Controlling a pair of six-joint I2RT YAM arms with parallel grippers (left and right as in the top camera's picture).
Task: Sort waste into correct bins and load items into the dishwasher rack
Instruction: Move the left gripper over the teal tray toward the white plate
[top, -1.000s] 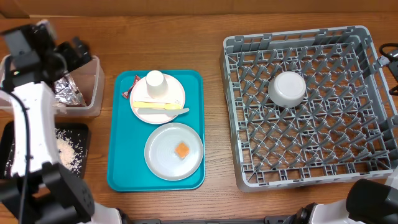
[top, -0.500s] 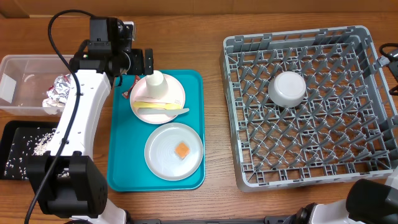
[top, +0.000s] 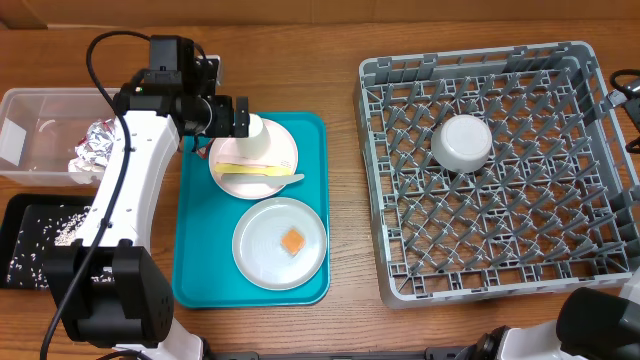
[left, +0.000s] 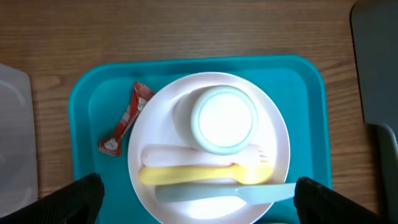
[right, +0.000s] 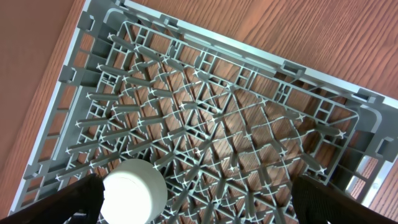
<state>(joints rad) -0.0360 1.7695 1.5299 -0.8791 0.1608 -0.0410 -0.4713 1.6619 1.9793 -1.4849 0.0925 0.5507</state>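
My left gripper (top: 237, 116) is open and empty, hovering over the small white cup (top: 252, 137), which stands upside down on the pinkish-white plate (top: 282, 150). In the left wrist view the cup (left: 222, 119) sits above my open fingers (left: 198, 208). A yellow utensil (left: 199, 174) and a pale knife (left: 224, 194) lie on that plate. A red wrapper (left: 126, 118) lies beside it. The grey plate (top: 262, 255) holds the orange square (top: 292, 242). My right gripper (right: 199, 208) is open above the dishwasher rack (right: 205, 106), near the white bowl (right: 135, 190).
The teal tray (top: 195, 250) carries both plates. The clear tub (top: 45, 110) at far left holds crumpled foil (top: 93, 150). The black tray (top: 25, 215) below it holds rice grains (top: 65, 228). The rack (top: 372, 180) fills the right side with the bowl (top: 461, 142) upside down.
My left arm swung from over the clear tub to the teal tray, then shifted slightly right and closer to the cup. The foil stays in the tub.
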